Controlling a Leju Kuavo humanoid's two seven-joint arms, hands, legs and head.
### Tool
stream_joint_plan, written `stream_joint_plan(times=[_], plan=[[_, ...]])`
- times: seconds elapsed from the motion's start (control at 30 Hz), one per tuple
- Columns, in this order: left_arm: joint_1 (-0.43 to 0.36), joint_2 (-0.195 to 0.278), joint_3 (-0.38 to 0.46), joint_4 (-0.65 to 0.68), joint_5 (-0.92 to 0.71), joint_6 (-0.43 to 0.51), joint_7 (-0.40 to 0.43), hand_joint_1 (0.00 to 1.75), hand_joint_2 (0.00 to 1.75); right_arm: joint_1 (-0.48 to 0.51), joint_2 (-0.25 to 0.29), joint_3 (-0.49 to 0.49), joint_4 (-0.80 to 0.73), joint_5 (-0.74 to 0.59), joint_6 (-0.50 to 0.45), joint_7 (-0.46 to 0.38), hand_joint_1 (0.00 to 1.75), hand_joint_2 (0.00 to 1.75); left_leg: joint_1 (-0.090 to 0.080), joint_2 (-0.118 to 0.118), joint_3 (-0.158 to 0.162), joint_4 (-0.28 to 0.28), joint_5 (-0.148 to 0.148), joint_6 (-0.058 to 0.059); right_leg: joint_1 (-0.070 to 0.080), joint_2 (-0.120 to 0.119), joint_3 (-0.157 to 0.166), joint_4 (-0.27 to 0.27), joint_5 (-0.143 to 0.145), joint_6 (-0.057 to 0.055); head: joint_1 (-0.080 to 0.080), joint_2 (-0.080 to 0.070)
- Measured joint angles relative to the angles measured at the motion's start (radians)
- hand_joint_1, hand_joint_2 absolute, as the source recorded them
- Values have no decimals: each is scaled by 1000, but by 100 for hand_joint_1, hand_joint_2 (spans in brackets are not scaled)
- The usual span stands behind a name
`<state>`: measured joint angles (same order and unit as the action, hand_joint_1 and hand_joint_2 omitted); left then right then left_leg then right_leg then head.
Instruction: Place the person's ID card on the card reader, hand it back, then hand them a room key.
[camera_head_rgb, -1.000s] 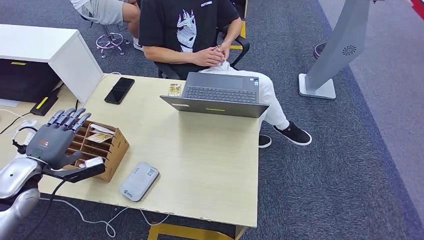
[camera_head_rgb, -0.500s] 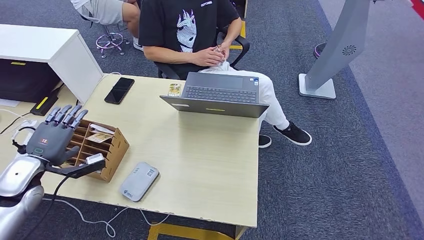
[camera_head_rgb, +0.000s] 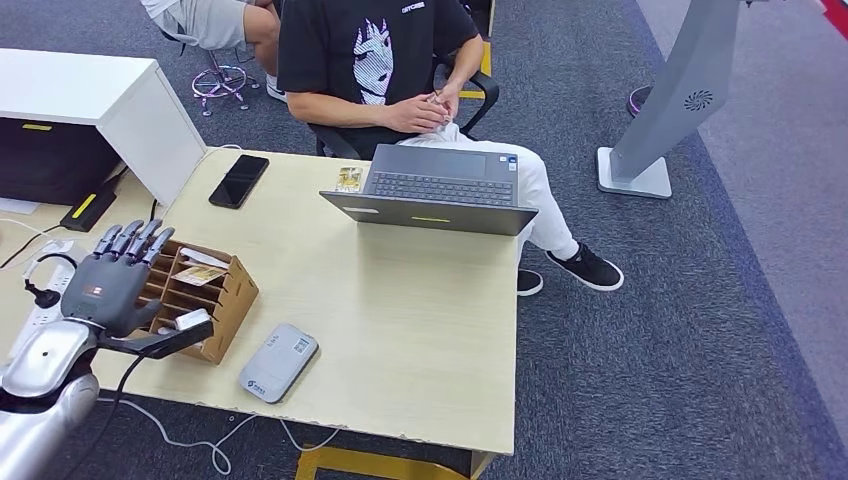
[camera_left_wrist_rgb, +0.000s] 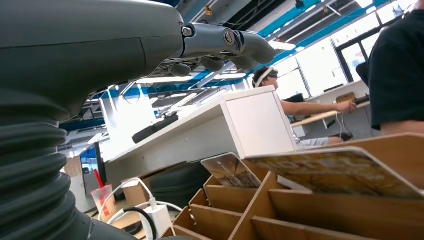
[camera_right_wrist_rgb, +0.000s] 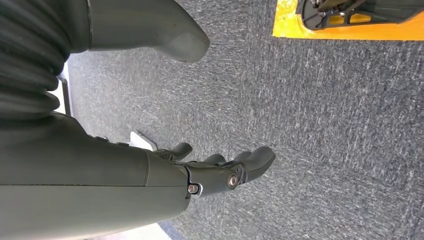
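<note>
1. A card (camera_head_rgb: 349, 179) lies flat on the desk (camera_head_rgb: 400, 320) just beside the laptop (camera_head_rgb: 435, 190), on the far edge near the seated person (camera_head_rgb: 375, 60). It may be the ID card, though it is too small to read.
2. The reader (camera_head_rgb: 279, 362) sits at the near edge with nothing on it, just beside the wooden rack (camera_head_rgb: 225, 300).
3. The rack's slots hold cards (camera_head_rgb: 200, 273), likely the room keys; in the left wrist view two of them (camera_left_wrist_rgb: 330, 167) stand up out of the dividers.
4. The left hand (camera_head_rgb: 112, 285) hovers over the rack's near end, fingers (camera_head_rgb: 130, 240) straight and spread, thumb out to the side, grasping nothing.
5. The right hand (camera_right_wrist_rgb: 215, 172) hangs over carpet, fingers loosely extended and empty.
6. My judgement: the reader step is not under way, since the reader is bare. Whether the hand over the rack means the key step is in hand, I cannot tell.
7. If a key is next, the left hand must lower, pinch one upright card by its top edge, lift it straight out, then reach across the desk toward the person.
8. If the ID comes first, that card lies well apart from the hand and flat, so picking it up would need an edge grip.
</note>
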<state>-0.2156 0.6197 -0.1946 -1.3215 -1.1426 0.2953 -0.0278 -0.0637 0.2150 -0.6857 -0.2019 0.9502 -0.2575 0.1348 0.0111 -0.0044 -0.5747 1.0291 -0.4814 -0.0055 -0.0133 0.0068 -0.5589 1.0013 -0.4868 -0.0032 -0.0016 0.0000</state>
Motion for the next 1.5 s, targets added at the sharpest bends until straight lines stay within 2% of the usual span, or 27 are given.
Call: stream_joint_plan(times=[0.17,0.43,0.7,1.17,1.5], plan=[[0,-27,14,12,-5,104,-35,0,175,0,1,-1,0,12,-1,-3,0,175,0,0,0,0,0,0,0,0,0,0,0,0,0,0],[0,-58,21,28,2,127,-52,0,175,0,1,-1,0,13,-3,-4,0,175,0,0,0,0,0,0,0,0,0,0,0,0,0,0],[3,-99,30,30,36,201,-108,0,175,-1,3,-1,0,16,-9,-8,0,175,0,0,0,0,0,0,0,0,0,0,0,0,0,0],[0,-141,34,28,58,212,-140,0,175,-2,3,-1,0,22,-10,-14,0,175,0,0,0,0,0,0,0,0,0,0,0,0,0,0],[-8,-144,34,29,55,202,-137,0,175,-2,3,-13,0,16,-12,-23,0,175,0,0,0,0,0,0,0,0,0,0,0,0,0,0]])
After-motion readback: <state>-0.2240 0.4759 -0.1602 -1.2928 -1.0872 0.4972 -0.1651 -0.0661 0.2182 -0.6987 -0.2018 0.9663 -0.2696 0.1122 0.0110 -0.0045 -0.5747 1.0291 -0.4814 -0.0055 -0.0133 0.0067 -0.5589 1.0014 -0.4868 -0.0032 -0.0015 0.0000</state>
